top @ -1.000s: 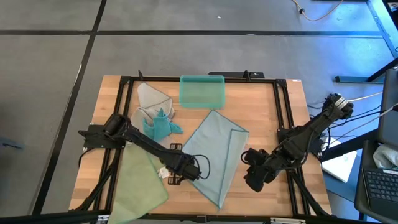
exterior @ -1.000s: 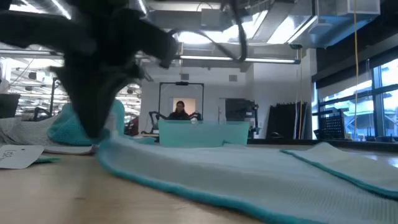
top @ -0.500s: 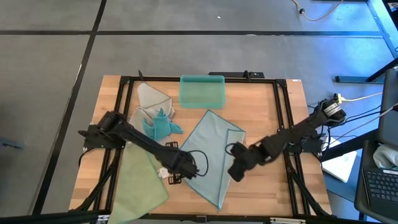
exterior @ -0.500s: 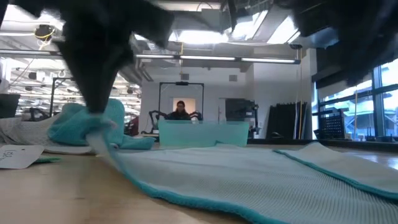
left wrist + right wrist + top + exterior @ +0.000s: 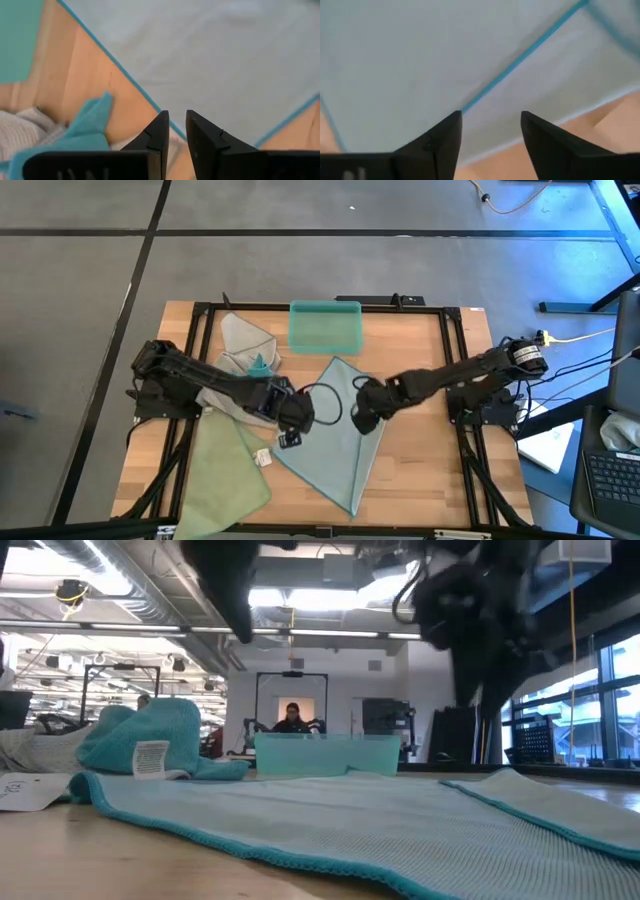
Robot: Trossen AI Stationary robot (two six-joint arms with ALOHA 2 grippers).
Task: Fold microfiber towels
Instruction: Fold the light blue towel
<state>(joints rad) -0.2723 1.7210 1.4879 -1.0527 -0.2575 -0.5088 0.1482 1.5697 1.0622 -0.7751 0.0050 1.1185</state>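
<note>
Microfiber towels (image 5: 335, 435): four are counted (grey, teal, pale green, pale blue-green)
Teal bin (image 5: 324, 326): one
Arms: two
Person (image 5: 291, 718): one

Setting: robotics lab or industrial test hall. Wooden butcher-block table (image 5: 440, 490) with black metal frame sits on grey concrete floor (image 5: 300, 205) marked with dark lines, lower part of high view. Low view: exposed ceiling ducts (image 5: 110, 585) upper left, strip lights, tall windows (image 5: 600, 690) at right, seated person (image 5: 291, 718) at centre background.
</note>
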